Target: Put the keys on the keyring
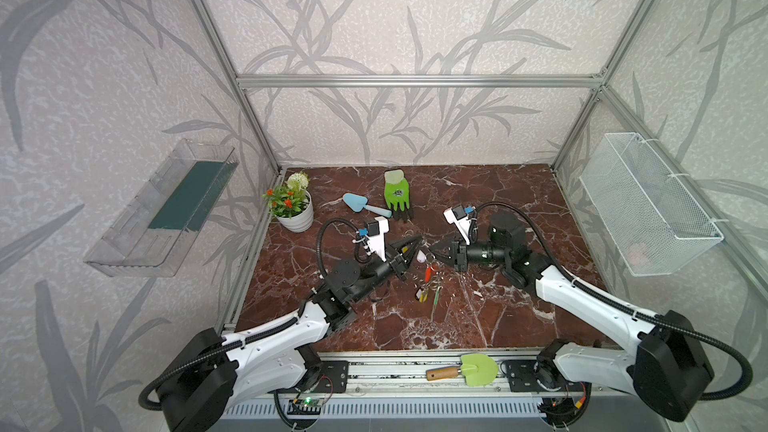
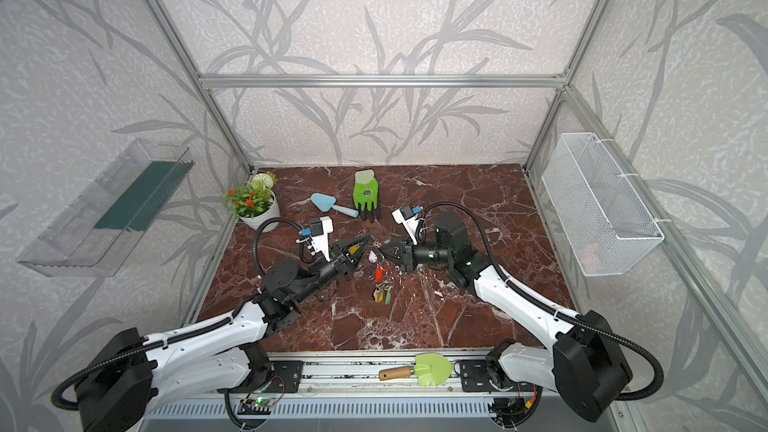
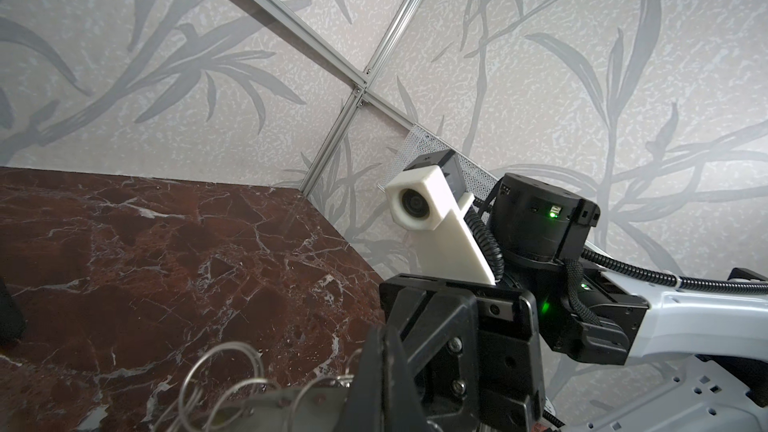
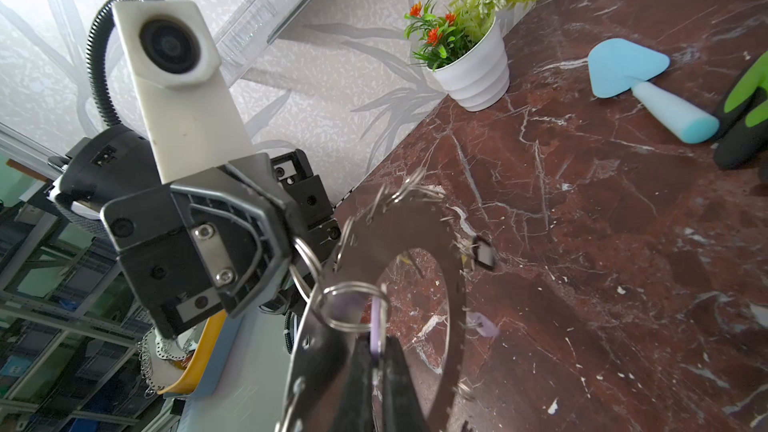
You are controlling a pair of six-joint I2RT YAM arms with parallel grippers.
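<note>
The right fingers (image 4: 397, 388) are pressed together on the lilac tag (image 4: 376, 328), which is pinched edge-on between them. Its small split ring (image 4: 353, 305) is seen overlapping the rim of the keyring (image 4: 411, 222), though whether it is threaded on cannot be told. The left fingers (image 4: 253, 214) are clamped on the keyring's opposite edge, and the flat grey disc is held tilted and raised off the surface (image 4: 623, 243). In both top views the two arms are stretched toward the middle, the left arm (image 1: 282, 326) from the near left corner and the right arm (image 1: 582, 297) from the near right. The forearms are roughly level and the wrists are turned inward, so that the two sets of fingers are set nose to nose, nearly touching. A red tag (image 1: 428, 273), a yellow tag (image 1: 422, 295) and a green tag (image 1: 435, 299) are seen just below that meeting point; whether they hang from the keyring or lie on the surface cannot be told.
</note>
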